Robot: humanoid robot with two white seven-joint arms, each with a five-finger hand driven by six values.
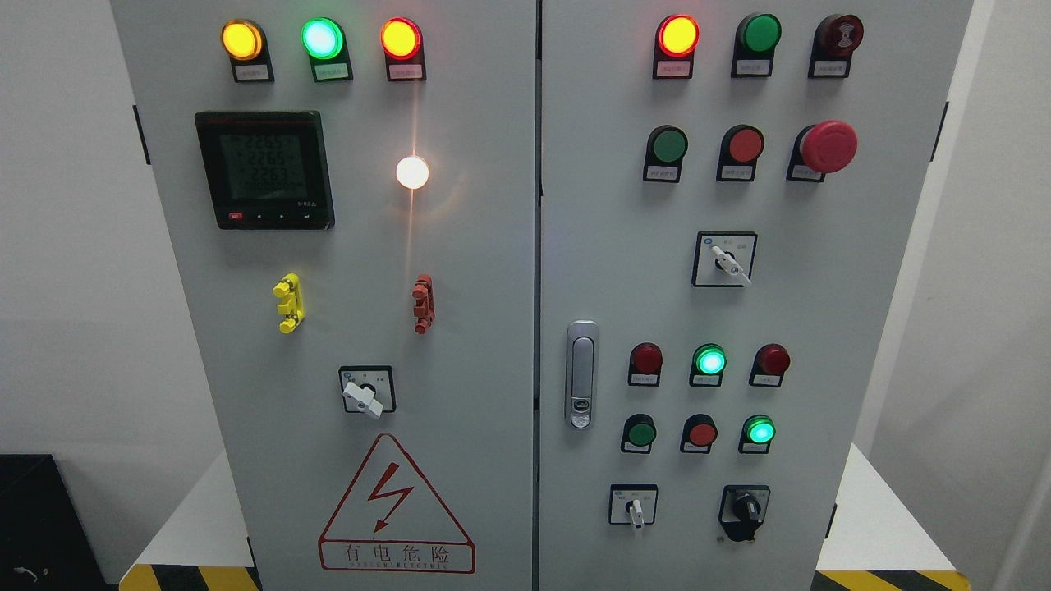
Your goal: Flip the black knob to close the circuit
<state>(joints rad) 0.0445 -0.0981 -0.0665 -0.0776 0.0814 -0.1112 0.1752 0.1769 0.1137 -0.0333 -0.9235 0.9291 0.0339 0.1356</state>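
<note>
Nearest, low in the head view: yellow-and-black hazard striping at the cabinet's foot. Behind it, filling almost everything, a grey two-door electrical cabinet. On the left door, a digital meter, a red lightning warning triangle, lit indicator lamps along the top and a white-handled selector. On the right door, a red mushroom stop button, a chrome door latch, then rows of small buttons. Smallest and most important: black knob, bottom right of the right door, just right of a white rotary switch. No hand anywhere in view, so fingers apart or together cannot be told. Judged as the opening step, nothing yet reached. Next move: bring an arm up to the lower right corner, pinch the knob, turn it.
</note>
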